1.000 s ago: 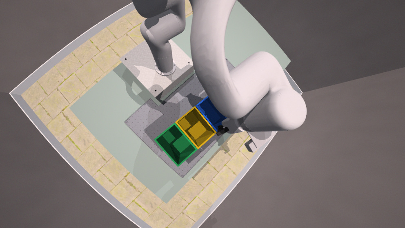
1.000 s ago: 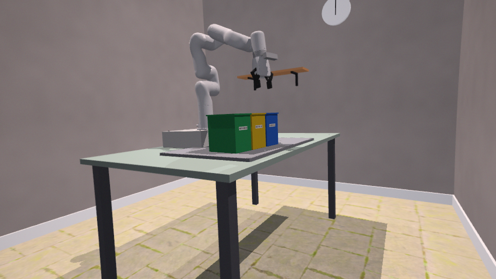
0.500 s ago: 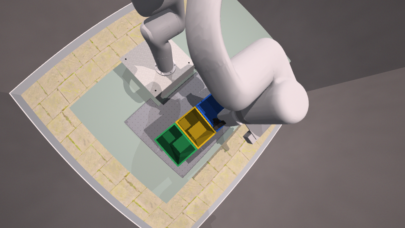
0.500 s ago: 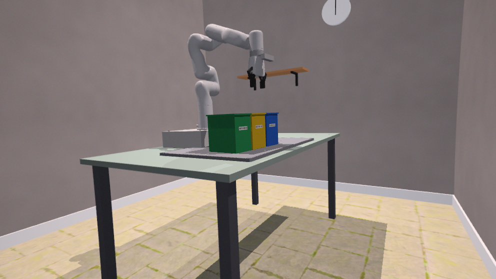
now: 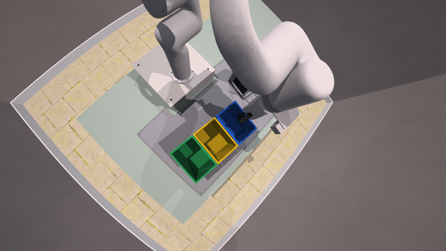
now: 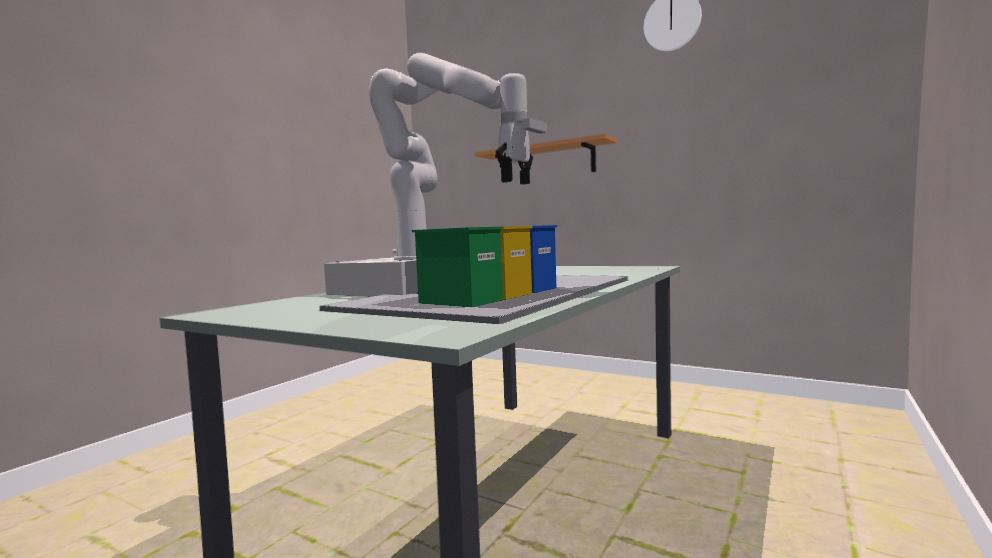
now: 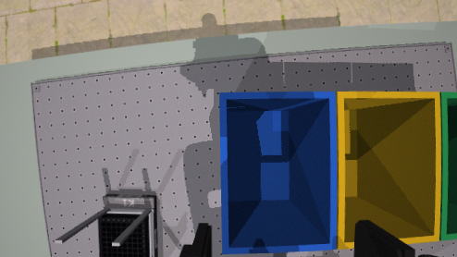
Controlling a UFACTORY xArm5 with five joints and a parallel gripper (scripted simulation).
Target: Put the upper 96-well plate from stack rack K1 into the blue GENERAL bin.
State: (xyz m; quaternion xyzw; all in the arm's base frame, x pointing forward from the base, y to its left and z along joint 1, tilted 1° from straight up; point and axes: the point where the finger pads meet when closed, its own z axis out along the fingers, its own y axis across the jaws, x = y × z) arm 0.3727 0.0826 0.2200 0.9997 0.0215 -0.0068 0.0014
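Note:
The stack rack K1 (image 7: 127,217) stands on the perforated base plate at the lower left of the wrist view, with a black gridded 96-well plate (image 7: 124,227) on top; any plate beneath it is hidden. The rack also shows in the top view (image 5: 240,85), partly behind the arm. The blue bin (image 7: 277,171) stands upright to the right of the rack, and it shows too in the top and exterior views (image 5: 236,122) (image 6: 543,258). My gripper (image 6: 514,170) hangs high above the blue bin, open and empty. Its fingertips frame the bin's near edge in the wrist view (image 7: 289,245).
A yellow bin (image 5: 215,139) and a green bin (image 5: 193,158) stand upright in a row beside the blue one. The arm's base block (image 5: 173,79) sits behind the bins. A wall shelf (image 6: 548,145) hangs behind the gripper. The table edge is well away from the rack.

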